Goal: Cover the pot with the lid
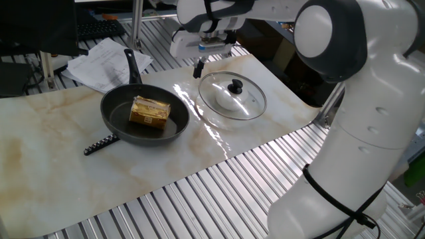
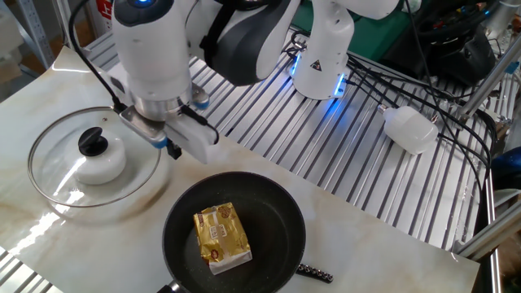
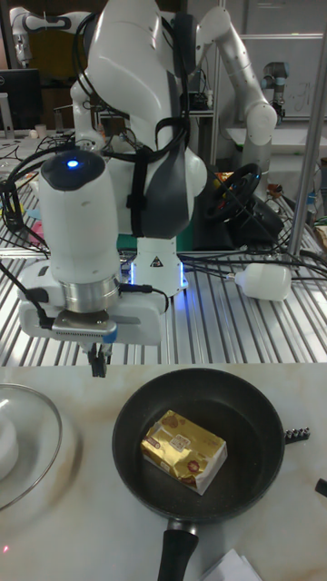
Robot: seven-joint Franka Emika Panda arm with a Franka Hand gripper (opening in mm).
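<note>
Marble-topped table (image 1: 40,146) carries the lid (image 1: 232,95) near its far corner; the narrow-fingered, empty gripper (image 1: 197,69) hangs off-centre, risking missing the knob (image 1: 235,85).

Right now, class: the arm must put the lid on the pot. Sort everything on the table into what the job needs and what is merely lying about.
Needed:
pot
lid

Lying about:
yellow packet inside the pot
papers beyond the pot's handle
black toothed strip beside the pot
</note>
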